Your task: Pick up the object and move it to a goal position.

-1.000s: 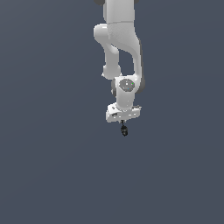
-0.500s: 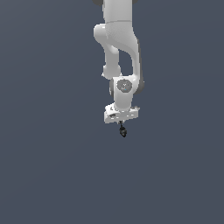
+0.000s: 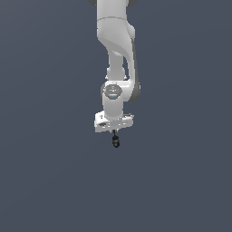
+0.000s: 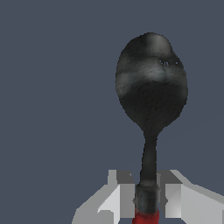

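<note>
Your gripper [image 3: 115,132] is clamped on the object [image 3: 116,141], which hangs straight down from it against the plain grey background. In the wrist view you see its fingers [image 4: 124,199] pressed on either side of the thin dark stem near the red tip, the rounded black bulb pointing away from the gripper.

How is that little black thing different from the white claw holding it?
The object is black with a red tip; the gripper is white. In the exterior view the object is far smaller than the gripper. The object has a rounded bulb and a thin stem; the gripper looks blocky. They touch at the stem.
</note>
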`<move>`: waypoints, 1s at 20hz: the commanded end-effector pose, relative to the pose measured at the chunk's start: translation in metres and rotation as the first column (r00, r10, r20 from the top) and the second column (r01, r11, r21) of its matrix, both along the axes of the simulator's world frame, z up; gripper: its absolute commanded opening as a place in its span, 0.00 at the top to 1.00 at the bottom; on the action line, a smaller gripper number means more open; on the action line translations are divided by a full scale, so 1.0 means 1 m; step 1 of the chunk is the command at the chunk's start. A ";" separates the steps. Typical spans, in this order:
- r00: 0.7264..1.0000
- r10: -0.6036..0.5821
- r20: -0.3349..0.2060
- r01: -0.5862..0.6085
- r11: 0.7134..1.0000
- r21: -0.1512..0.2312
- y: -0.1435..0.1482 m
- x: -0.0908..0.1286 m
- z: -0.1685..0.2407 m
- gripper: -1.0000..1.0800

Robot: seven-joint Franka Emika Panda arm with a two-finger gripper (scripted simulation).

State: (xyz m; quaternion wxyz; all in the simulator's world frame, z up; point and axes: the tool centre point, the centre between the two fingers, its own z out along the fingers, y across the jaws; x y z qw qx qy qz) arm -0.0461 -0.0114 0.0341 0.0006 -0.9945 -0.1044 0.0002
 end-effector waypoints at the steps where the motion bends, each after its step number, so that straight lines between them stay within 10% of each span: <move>1: 1.000 0.000 0.000 0.000 1.000 0.000 -0.022 0.014 0.007 1.00; 20: 1.000 -0.002 0.001 0.002 1.000 -0.001 -0.153 0.105 0.046 1.00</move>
